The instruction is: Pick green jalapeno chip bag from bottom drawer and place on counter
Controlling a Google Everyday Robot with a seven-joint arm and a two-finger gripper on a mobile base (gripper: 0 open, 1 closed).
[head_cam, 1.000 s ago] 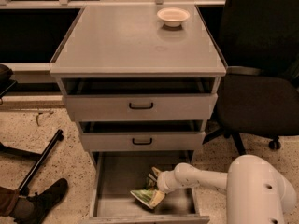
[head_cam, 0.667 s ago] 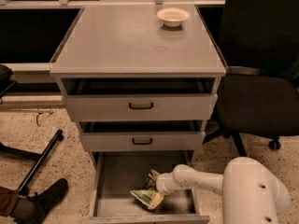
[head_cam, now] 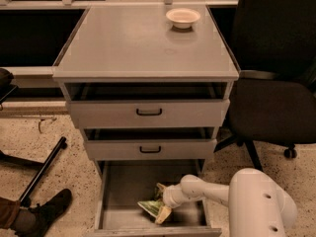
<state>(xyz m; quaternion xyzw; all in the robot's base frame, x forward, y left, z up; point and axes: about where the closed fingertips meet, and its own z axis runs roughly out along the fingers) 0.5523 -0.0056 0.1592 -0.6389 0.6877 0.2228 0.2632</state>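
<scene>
The bottom drawer [head_cam: 123, 191] stands pulled open below the two shallower drawers. The green jalapeno chip bag [head_cam: 150, 208] lies crumpled on the drawer floor, about midway across, near the front. My white arm reaches in from the lower right, and the gripper [head_cam: 160, 204] is down at the bag, touching or around it. The counter [head_cam: 133, 43] is the flat grey cabinet top above.
A white bowl [head_cam: 183, 17] sits at the counter's back right. A black office chair [head_cam: 276, 107] stands right of the cabinet. A black pole [head_cam: 42, 169] and a person's shoe [head_cam: 47, 211] lie on the speckled floor at the left.
The arm has shifted slightly left and lower in the drawer, closing in on the bag. The bag has stayed in place.
</scene>
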